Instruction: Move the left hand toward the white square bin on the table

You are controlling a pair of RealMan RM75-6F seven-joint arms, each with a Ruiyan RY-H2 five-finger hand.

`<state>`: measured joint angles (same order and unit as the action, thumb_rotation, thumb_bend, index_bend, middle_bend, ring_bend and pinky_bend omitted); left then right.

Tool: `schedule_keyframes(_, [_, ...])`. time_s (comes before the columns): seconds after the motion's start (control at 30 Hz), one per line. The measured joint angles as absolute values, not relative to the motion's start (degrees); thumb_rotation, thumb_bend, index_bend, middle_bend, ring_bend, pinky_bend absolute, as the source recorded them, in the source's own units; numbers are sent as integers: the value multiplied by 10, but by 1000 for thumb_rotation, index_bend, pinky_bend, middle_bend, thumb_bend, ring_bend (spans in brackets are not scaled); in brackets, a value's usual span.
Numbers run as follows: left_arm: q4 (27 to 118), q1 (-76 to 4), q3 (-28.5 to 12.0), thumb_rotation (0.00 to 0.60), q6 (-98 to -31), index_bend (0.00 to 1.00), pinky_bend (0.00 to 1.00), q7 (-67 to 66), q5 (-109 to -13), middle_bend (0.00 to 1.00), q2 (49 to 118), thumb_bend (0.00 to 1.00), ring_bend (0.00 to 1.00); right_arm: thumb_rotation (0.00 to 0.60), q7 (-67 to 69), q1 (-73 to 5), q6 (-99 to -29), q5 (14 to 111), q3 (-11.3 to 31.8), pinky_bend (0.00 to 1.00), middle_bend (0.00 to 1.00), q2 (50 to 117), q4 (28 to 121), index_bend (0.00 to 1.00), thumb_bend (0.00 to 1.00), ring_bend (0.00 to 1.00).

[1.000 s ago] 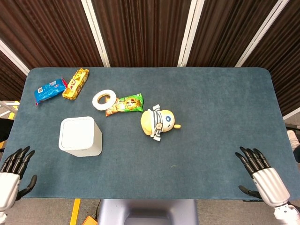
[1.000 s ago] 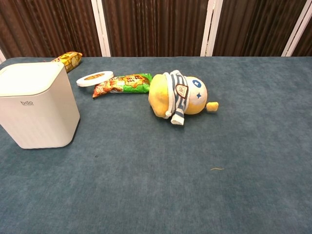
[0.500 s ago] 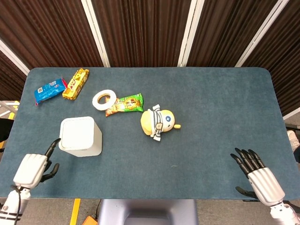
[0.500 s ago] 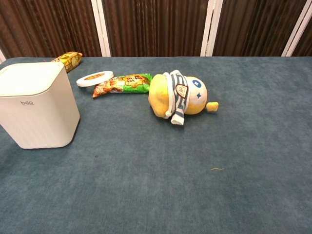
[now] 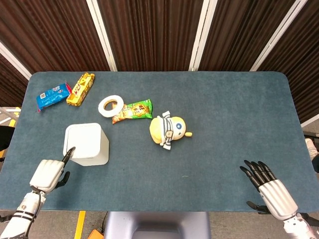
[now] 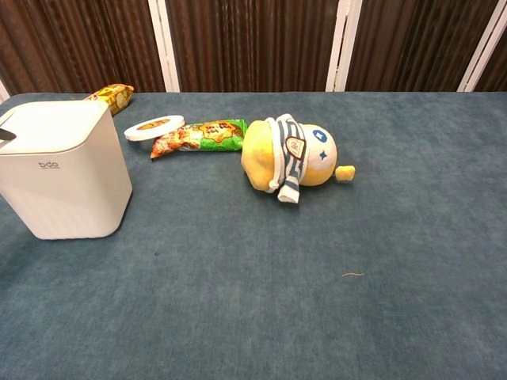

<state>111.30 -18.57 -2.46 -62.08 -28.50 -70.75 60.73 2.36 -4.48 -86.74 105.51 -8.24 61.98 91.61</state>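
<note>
The white square bin [image 5: 87, 143] stands upright on the left part of the blue table; in the chest view the bin [image 6: 65, 170] fills the left side. My left hand [image 5: 50, 173] is at the bin's near-left corner, holding nothing, with one dark fingertip [image 5: 70, 151] touching the top edge. That fingertip [image 6: 5, 134] just shows at the chest view's left border. My right hand [image 5: 266, 183] hovers at the table's near right edge, fingers spread and empty, far from the bin.
Beyond the bin lie a white tape ring [image 5: 110, 105], a green snack bag [image 5: 132, 110] and a yellow plush toy [image 5: 168, 131]. A blue packet [image 5: 52, 95] and a yellow packet [image 5: 80, 89] sit at the far left.
My left hand has moved up from the near left table edge to the bin's corner and now touches it. The bin has shifted slightly. The right hand drifted a little left.
</note>
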Motion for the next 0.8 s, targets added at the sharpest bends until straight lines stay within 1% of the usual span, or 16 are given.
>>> schedule_keyframes(0.17, [1109, -182, -23, 600, -645, 20, 1000, -277, -734, 997, 612, 506, 994, 600, 26, -45, -867, 1057, -84, 0, 0, 619, 916, 0, 85, 0])
schedule_keyframes(0.27, [1107, -174, -23, 600, -676, 0, 1000, -262, -766, 975, 614, 500, 968, 600, 26, -44, -868, 1057, -84, 0, 0, 618, 917, 0, 85, 0])
schedule_keyframes(0.33, [1106, -163, -24, 600, -711, 0, 1000, -248, -797, 926, 614, 498, 929, 600, 26, -43, -871, 1059, -85, 0, 0, 615, 918, 0, 84, 0])
schedule_keyframes(0.4, [1101, -147, -22, 600, -766, 0, 981, -229, -845, 806, 614, 486, 836, 600, 27, -42, -875, 1062, -86, 0, 0, 613, 919, 0, 84, 0])
schedule_keyframes(0.43, [1097, -138, -20, 600, -792, 0, 911, -220, -868, 698, 613, 479, 738, 600, 27, -41, -877, 1063, -86, 0, 0, 612, 919, 0, 84, 0])
schedule_keyframes(0.47, [1093, -128, -16, 600, -819, 0, 734, -210, -891, 529, 612, 475, 561, 600, 28, -40, -878, 1063, -86, 0, 0, 611, 920, 0, 84, 0])
schedule_keyframes(0.5, [1086, -112, -8, 600, -852, 0, 587, -197, -923, 422, 610, 475, 438, 600, 30, -40, -880, 1063, -86, 0, 0, 610, 920, 0, 84, 0])
schedule_keyframes(0.53, [1078, -99, 0, 600, -875, 0, 356, -188, -947, 269, 608, 475, 256, 600, 32, -39, -881, 1063, -86, 0, 0, 609, 920, 0, 84, 0])
schedule_keyframes(0.57, [1063, -82, 12, 600, -903, 5, 175, -177, -976, 155, 607, 474, 115, 600, 34, -39, -882, 1063, -86, 0, 0, 608, 921, 0, 84, 0])
schedule_keyframes(0.6, [1048, -71, 21, 600, -922, 12, 92, -170, -994, 99, 608, 473, 55, 600, 36, -39, -883, 1063, -86, 0, 0, 607, 921, 0, 84, 0])
schedule_keyframes(0.63, [1030, -60, 27, 600, -941, 20, 26, -163, -1008, 39, 611, 467, 7, 600, 36, -38, -884, 1063, -86, 0, 0, 606, 921, 0, 84, 0])
schedule_keyframes(0.67, [1009, -49, 32, 600, -960, 25, 8, -155, -1017, 14, 617, 461, 0, 600, 36, -38, -886, 1064, -86, 0, 0, 606, 921, 0, 84, 0])
schedule_keyframes(0.73, [956, -24, 42, 600, -992, 9, 0, -132, -1024, 0, 635, 448, 0, 600, 35, -36, -893, 1069, -86, 0, 0, 607, 920, 0, 84, 0])
schedule_keyframes(0.8, [907, -7, 52, 600, -1000, 0, 0, -115, -1021, 0, 647, 441, 0, 600, 34, -36, -893, 1074, -86, 0, 0, 608, 916, 0, 84, 0])
